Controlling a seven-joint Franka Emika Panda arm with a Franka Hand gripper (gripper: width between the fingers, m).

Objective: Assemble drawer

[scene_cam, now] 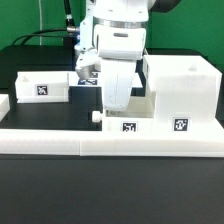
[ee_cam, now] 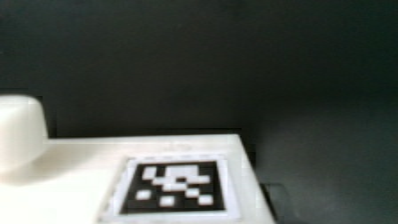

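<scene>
One long low white rail (scene_cam: 110,143) lies nearest in the exterior view and runs across the whole picture on the black table (scene_cam: 40,118). It hides the lower edges of what stands behind it.

Just behind the rail stands a small white plastic tray (scene_cam: 140,122) of the drawer set. It has a black-and-white square tag (scene_cam: 128,126) on its front and a small round knob (scene_cam: 97,116) on the side toward the exterior view's left. Toward the exterior view's right, close against this tray, is the large hollow white cube casing (scene_cam: 185,85), with a tag of its own (scene_cam: 180,125) low on its front. Whether the two touch cannot be told.

Farther back, toward the exterior view's left and well apart from the first, a second white tagged tray (scene_cam: 42,88) rests on the table.

The white arm (scene_cam: 115,40) comes straight down, and its gripper (scene_cam: 116,104) points downward over the near tray, blocking the tray's inside. In the wrist view one white fingertip (ee_cam: 16,130) shows beside a flat white surface carrying a blurred tag (ee_cam: 175,187), with dark table beyond. The other finger is out of sight, so whether the pincer is released or clenched cannot be told.
</scene>
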